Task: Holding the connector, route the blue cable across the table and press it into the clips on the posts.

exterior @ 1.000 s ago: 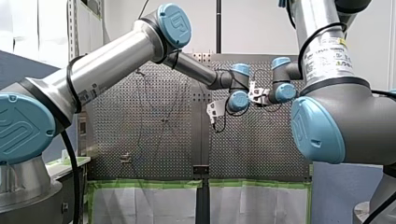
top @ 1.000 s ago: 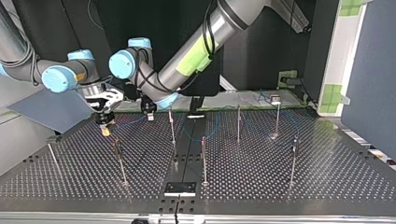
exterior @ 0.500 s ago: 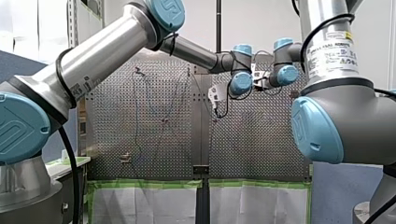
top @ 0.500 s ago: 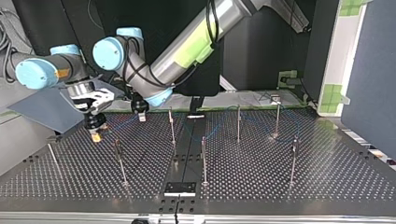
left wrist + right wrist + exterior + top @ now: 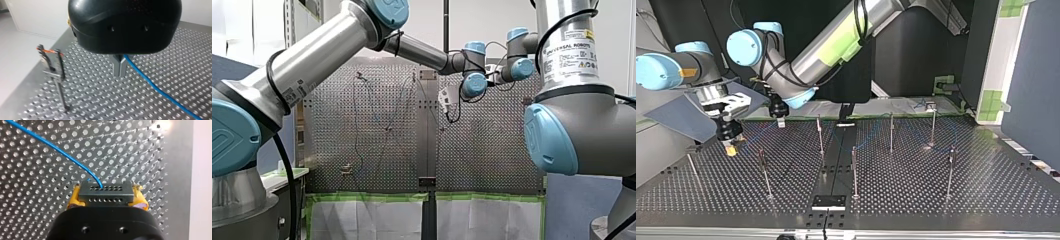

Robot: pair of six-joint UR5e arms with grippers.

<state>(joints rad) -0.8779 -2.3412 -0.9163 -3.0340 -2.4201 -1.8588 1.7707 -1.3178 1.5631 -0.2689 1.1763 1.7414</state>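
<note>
Right gripper [image 5: 107, 196] is clenched on the connector [image 5: 105, 190], from which the blue cable [image 5: 50, 145] is led to the left gripper [image 5: 119, 69], closed on it. A clip post [image 5: 53, 66] is seen beside that gripper, so the left arm is judged nearer.

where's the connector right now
The connector is clamped between the yellow pads of my right claw, with the blue cable leaving its face. In the top view that claw hangs over the table's left side, near a clip post.
</note>
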